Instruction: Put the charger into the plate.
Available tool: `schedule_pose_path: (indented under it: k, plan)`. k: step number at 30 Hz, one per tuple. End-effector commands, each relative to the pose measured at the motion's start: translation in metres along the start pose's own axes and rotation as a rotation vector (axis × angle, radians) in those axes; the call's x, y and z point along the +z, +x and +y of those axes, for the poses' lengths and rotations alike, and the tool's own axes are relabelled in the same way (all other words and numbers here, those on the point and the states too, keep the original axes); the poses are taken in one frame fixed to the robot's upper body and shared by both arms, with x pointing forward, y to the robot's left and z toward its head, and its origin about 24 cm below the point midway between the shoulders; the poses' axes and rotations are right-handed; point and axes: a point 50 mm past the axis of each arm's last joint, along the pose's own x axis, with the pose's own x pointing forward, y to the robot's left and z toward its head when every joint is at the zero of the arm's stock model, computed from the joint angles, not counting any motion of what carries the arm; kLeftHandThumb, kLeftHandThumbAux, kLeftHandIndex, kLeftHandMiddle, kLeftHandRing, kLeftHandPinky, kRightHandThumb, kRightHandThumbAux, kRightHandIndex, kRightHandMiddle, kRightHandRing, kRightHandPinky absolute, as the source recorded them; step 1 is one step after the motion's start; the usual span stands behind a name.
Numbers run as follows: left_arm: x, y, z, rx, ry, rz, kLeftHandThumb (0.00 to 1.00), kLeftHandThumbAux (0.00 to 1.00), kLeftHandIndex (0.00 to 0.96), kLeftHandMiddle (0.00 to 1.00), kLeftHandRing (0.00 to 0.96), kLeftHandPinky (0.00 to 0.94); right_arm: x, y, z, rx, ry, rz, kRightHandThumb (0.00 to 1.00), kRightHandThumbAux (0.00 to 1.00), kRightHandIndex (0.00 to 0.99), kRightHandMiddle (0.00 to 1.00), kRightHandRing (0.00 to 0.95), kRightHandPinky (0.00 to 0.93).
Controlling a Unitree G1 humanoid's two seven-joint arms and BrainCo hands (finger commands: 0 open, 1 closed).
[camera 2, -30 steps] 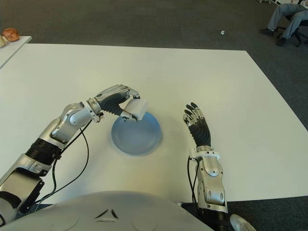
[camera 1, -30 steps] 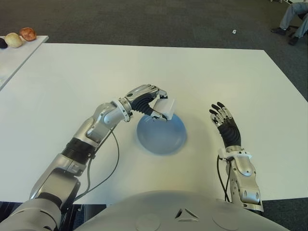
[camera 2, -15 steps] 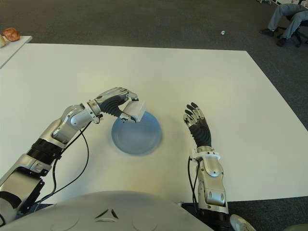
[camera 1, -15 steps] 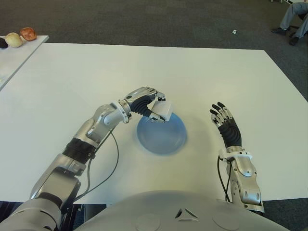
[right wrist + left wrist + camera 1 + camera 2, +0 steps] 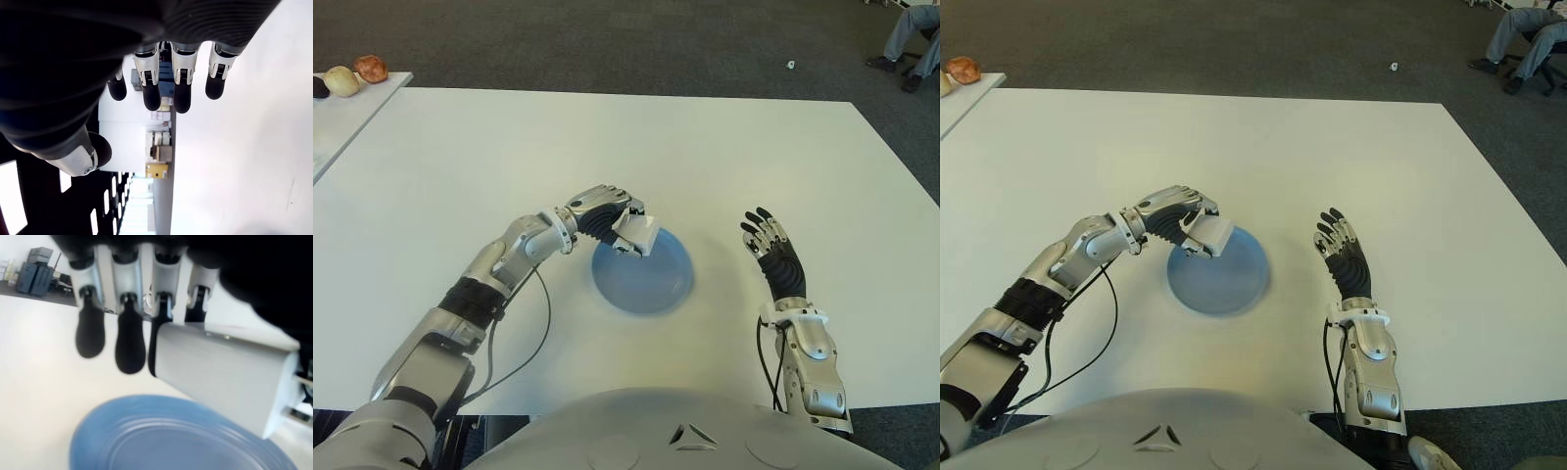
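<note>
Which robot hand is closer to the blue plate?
The left. The left hand holds the charger over the blue plate's far rim. The right hand shows open, off to the plate's right, apart from it.

It looks like an office or lab floor. Dark grey carpet (image 5: 607,44) runs wall to wall around a big plain white counter (image 5: 724,147). A second white counter (image 5: 333,122) stands off to one side, and a seated person's legs (image 5: 1518,44) show in the far corner. The left wrist view catches stacked dark cases (image 5: 32,276) along the wall.
</note>
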Motion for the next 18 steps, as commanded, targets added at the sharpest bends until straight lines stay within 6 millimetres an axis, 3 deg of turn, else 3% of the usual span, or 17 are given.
schedule_pose_path:
  k: [1,7,18]
  plan:
    - [-0.0025,-0.0041,0.0047,-0.116,0.061,-0.001,0.37,0.332,0.058,0.064,0.06,0.062,-0.0003,-0.0011,-0.001,0.003,-0.003,0.005,0.0,0.607,0.002,0.135,0.121,0.095]
    - [-0.0003,-0.0047,0.0083,-0.149,0.072,0.012,0.296,0.202,0.006,0.006,0.006,0.006,-0.0006,-0.0021,-0.0015,0.005,-0.008,0.006,0.0,0.611,0.0,0.131,0.12,0.099]
    - [0.0061,-0.0064,0.0138,-0.155,0.068,-0.007,0.26,0.147,0.0,0.0,0.0,0.0,-0.0019,-0.0008,-0.0011,0.01,0.002,0.01,0.0,0.62,0.0,0.139,0.124,0.089]
